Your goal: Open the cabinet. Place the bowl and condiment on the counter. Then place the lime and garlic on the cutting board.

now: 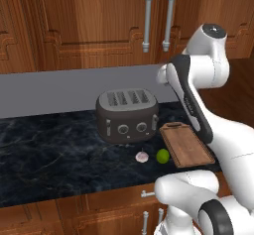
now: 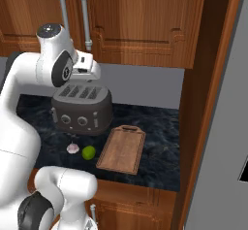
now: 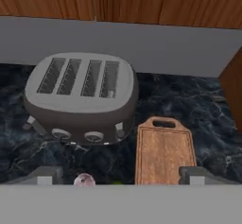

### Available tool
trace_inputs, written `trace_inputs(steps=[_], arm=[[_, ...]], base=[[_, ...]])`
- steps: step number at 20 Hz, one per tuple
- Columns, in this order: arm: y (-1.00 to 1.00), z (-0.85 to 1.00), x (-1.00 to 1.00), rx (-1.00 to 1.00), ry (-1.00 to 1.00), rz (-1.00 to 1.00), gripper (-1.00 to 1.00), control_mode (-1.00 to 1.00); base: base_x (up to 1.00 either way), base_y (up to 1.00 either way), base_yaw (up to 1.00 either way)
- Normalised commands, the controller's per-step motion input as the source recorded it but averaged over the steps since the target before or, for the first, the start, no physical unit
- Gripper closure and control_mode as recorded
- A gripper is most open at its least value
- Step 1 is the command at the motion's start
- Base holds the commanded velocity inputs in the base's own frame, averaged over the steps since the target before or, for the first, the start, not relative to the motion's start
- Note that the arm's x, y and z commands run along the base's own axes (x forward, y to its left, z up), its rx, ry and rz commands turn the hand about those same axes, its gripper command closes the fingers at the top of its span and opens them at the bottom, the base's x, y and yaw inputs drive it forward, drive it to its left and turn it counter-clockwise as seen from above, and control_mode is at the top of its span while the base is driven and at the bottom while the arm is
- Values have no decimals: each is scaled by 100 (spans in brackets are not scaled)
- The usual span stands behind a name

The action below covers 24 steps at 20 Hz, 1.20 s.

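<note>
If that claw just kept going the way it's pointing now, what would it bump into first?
Probably the counter beside the toaster, near the handle end of the cutting board. The open gripper looks down on them; depth is hard to judge.

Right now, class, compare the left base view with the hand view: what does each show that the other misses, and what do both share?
Left base view alone: the cabinet doors, shut, with their long silver handles, the lime whole, and the counter's wooden front edge with a lower drawer handle. Hand view alone: the open gripper and its finger tips, looking down on the toaster's four slots. Both share: the toaster, the cutting board, the garlic, the black counter and the grey back wall.
</note>
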Motion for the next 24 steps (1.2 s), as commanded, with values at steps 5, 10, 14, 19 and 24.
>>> trace_inputs(steps=[5, 10, 14, 19, 24], arm=[[0, 94, 22, 0, -36, 0, -100, -100], [27, 56, 91, 0, -23, 0, -100, -100], [-1, 50, 41, 0, -19, 0, -100, -100], [-8, 2, 53, 0, -5, 0, -100, -100], [0, -6, 66, 0, -2, 0, -100, -100]], base=[[0, 0, 0], [0, 0, 0], [0, 0, 0], [0, 0, 0], [0, 0, 0]])
